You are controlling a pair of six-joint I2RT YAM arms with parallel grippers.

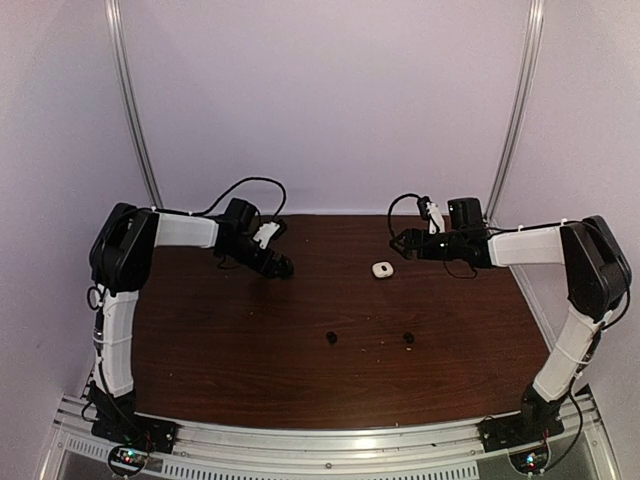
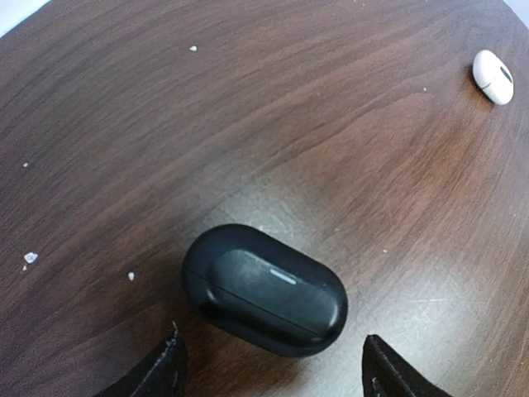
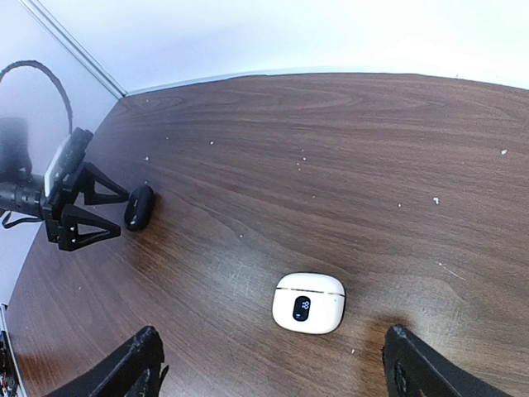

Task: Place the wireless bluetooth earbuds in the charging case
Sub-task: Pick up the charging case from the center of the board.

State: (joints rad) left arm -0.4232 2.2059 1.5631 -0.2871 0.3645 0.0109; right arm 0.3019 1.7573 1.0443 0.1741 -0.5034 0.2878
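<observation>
Hovering low over the table [image 1: 250, 370], the left gripper [image 2: 270, 370] is showing its fingers spread wide. The black case [image 2: 264, 289] is lying shut at twelve o'clock of the gap, touching neither finger. The right gripper [image 3: 277, 372] is likewise standing spread, with the white case [image 3: 308, 303] at twelve o'clock of it, its lid apparently shut.

From above, the first black earbud [image 1: 331, 338] and the second black earbud [image 1: 408, 338] are lying loose at roughly six o'clock of the two cases, well apart from both grippers. No white earbuds are showing in any view.

Judgement: the left arm appears to be lining up to grip the black case, which needs opening before any earbud is going in. For a sound grip, the fingers should be advancing until the case is sitting centred between them. They should then be closing gently, since the smooth rounded shell is likely to slip, and the lid seam should be staying clear of the fingers.
</observation>
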